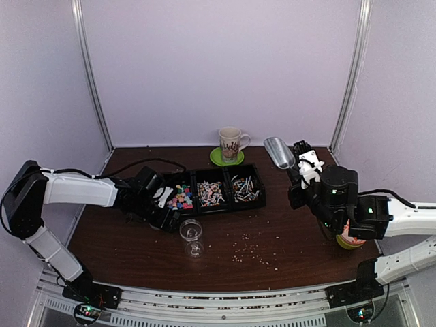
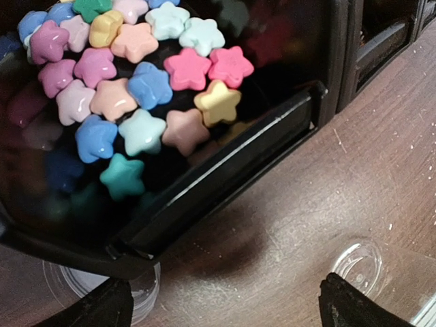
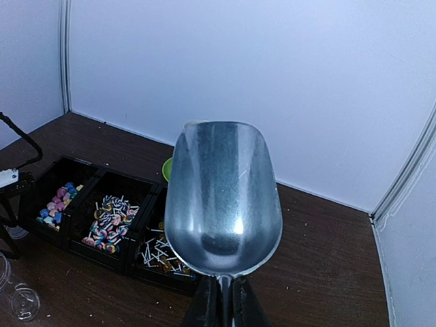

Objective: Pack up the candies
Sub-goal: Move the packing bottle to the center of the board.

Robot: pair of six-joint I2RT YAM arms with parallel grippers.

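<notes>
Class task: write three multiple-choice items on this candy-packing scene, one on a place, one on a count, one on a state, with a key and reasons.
1. Where does the mug stand? A) on the green coaster behind the black tray; B) inside that tray; C) at the front edge.
2. How many compartments of candies has the tray? A) two; B) three; C) five.
3. The metal scoop in the right claw is: A) heaped full; B) upside down; C) empty.
Key: 1 A, green rim shows under the mug; 2 B, two dividers split it; 3 C, its bare bowl shines.
</notes>
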